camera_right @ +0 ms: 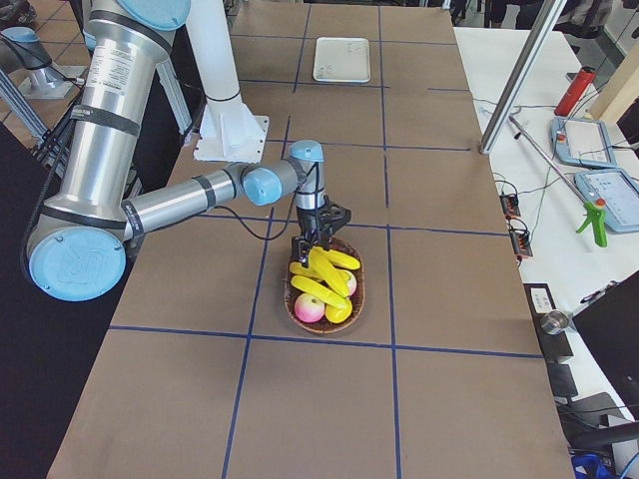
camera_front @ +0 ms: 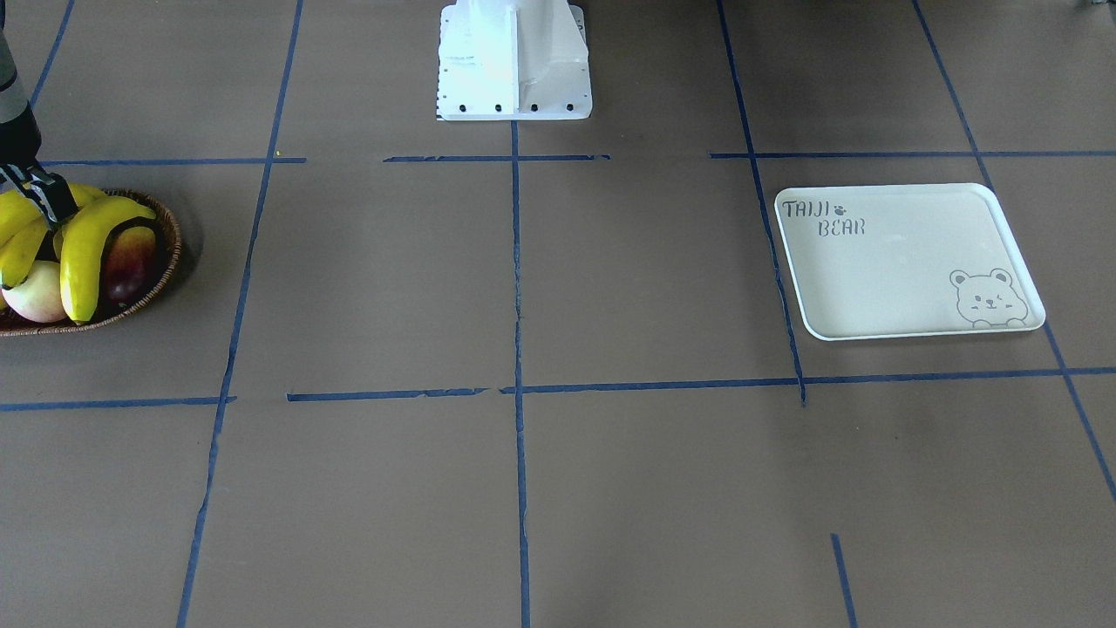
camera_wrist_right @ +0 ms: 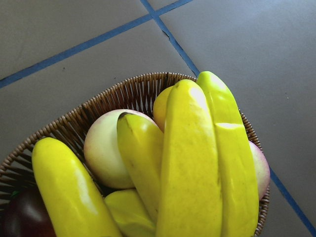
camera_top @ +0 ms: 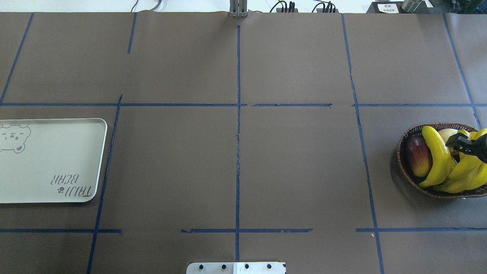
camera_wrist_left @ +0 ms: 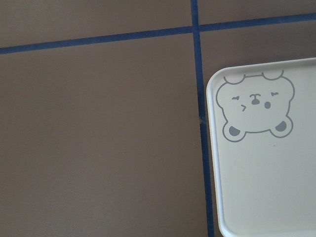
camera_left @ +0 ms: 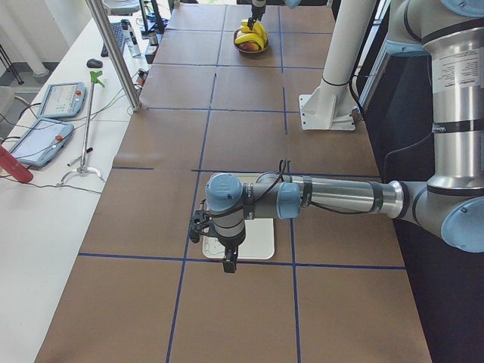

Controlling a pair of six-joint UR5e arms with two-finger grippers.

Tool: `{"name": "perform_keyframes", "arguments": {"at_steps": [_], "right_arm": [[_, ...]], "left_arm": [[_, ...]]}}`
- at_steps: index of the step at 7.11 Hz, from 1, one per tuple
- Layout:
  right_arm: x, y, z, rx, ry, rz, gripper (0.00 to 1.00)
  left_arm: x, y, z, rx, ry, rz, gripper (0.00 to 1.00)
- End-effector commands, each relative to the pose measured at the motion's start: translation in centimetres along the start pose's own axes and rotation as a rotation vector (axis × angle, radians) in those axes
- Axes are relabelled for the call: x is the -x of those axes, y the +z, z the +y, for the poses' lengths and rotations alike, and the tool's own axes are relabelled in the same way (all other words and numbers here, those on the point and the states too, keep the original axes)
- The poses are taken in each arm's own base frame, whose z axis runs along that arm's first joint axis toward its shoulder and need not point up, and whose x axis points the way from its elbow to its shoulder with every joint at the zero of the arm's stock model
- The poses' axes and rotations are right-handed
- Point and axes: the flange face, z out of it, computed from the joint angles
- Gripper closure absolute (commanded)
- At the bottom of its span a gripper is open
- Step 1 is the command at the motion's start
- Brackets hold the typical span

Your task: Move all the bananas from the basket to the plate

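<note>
Several yellow bananas (camera_front: 87, 253) (camera_top: 437, 156) (camera_wrist_right: 192, 163) lie piled in the brown wicker basket (camera_front: 166, 262) (camera_top: 400, 152) at the table's right end. My right gripper (camera_front: 44, 202) (camera_top: 458, 146) reaches down into the pile, open, with its fingers either side of a banana. The cream "TAIJI BEAR" plate (camera_front: 898, 270) (camera_top: 49, 160) (camera_wrist_left: 266, 187) lies bare at the left end. My left gripper (camera_left: 229, 263) hangs over the plate's edge, and I cannot tell whether it is open or shut.
A red-purple mango (camera_front: 131, 262) (camera_top: 416, 158) and a pale round fruit (camera_front: 35, 292) (camera_wrist_right: 103, 148) share the basket. The white robot base (camera_front: 514, 61) stands at mid-table. Brown paper with blue tape lines covers the table between basket and plate.
</note>
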Motion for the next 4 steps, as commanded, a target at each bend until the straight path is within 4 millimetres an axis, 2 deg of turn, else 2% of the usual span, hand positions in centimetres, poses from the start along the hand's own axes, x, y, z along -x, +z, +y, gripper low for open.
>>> {"name": "perform_keyframes", "arguments": {"at_steps": [1,2,3,4], "right_arm": [[0.1,0.5,0.3,-0.009,-0.011,0.01,0.71],[0.1,0.3,0.3,-0.011,-0.013,0.007,0.84],[0.4,-1.2,0.4,-0.016,-0.019,-0.023,0.97],[0.5,-3.5,0.6,-0.023,-0.026,-0.048,0.99]], "left_arm": [[-0.1,-0.1,0.0,-0.001,0.001,0.0,0.0],[-0.1,-0.1,0.0,-0.001,0.001,0.0,0.0],[-0.1,-0.1,0.0,-0.001,0.001,0.0,0.0],[0.0,0.0,0.0,0.0,0.0,0.001,0.0]]}}
